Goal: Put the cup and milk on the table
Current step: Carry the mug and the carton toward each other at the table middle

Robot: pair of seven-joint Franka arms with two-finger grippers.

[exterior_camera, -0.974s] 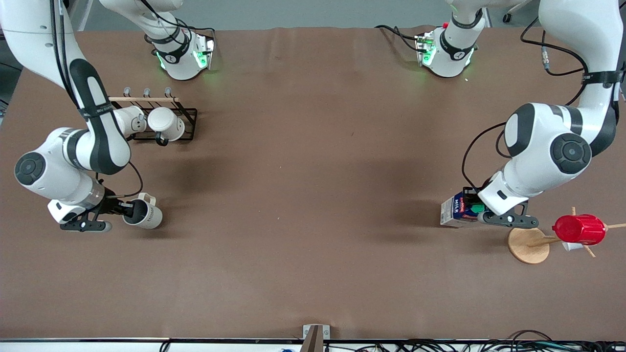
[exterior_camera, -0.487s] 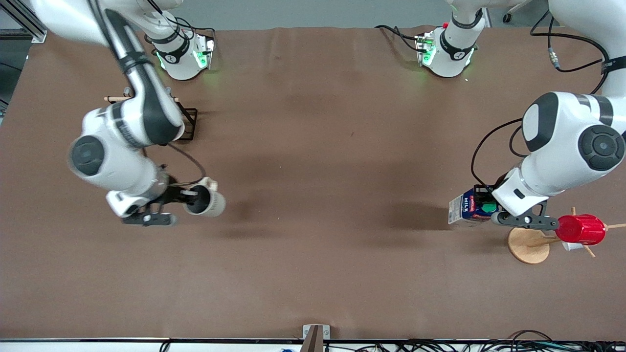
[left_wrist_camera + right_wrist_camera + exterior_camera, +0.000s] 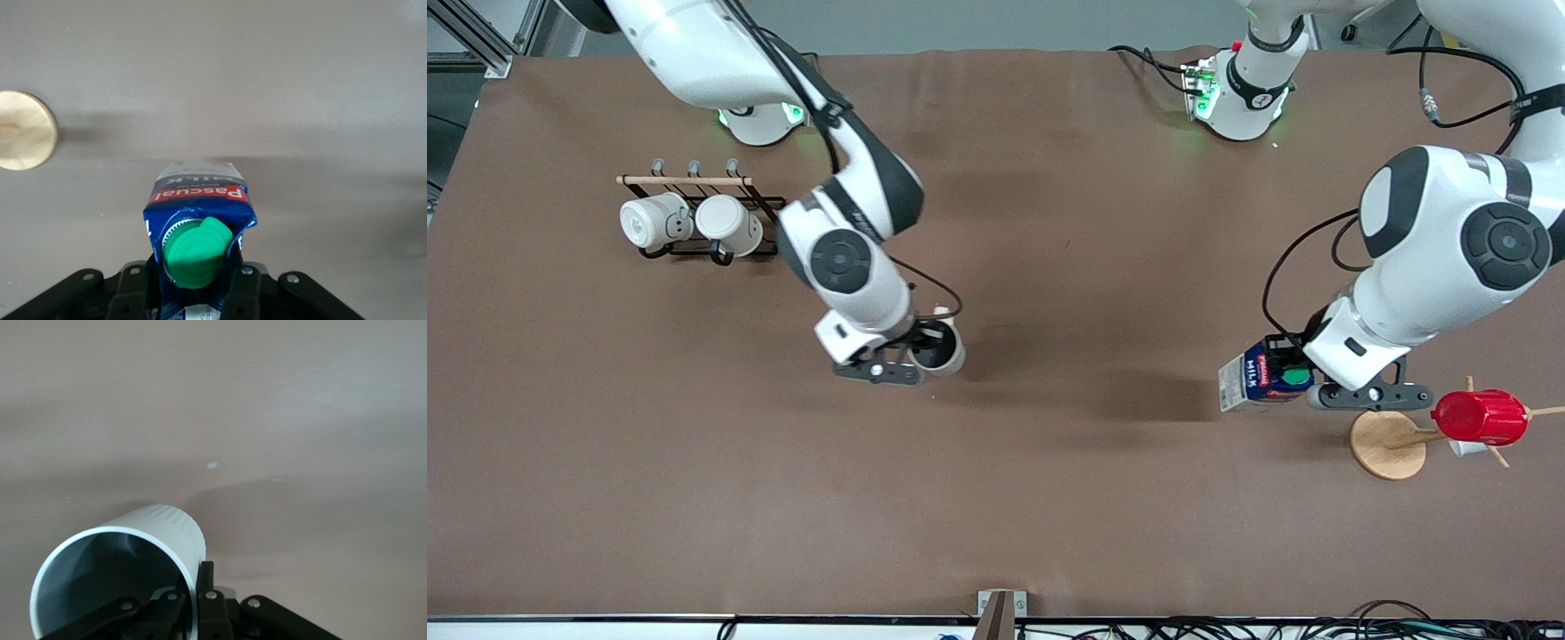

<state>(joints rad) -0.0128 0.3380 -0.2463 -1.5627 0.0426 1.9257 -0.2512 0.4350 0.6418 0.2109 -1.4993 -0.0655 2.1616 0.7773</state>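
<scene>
— Moved since before? Right hand (image 3: 921, 356) carried the cup (image 3: 940, 348) over mid-bench (image 3: 1049, 498), fingers clamped on its rim.

— Left hand (image 3: 1303, 380)? Closed on the milk carton (image 3: 1254, 382), beside the wooden stand (image 3: 1387, 444).

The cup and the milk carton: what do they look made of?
The cup, held by the right gripper: likely glazed ceramic, off-white wall ribbed near the base, dark inside. The milk carton, held by the left gripper: printed glossy paperboard with creased folds, green plastic cap.

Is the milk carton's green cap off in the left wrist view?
No, the round green cap sits on the milk carton, which the left hand grips at its top.
</scene>
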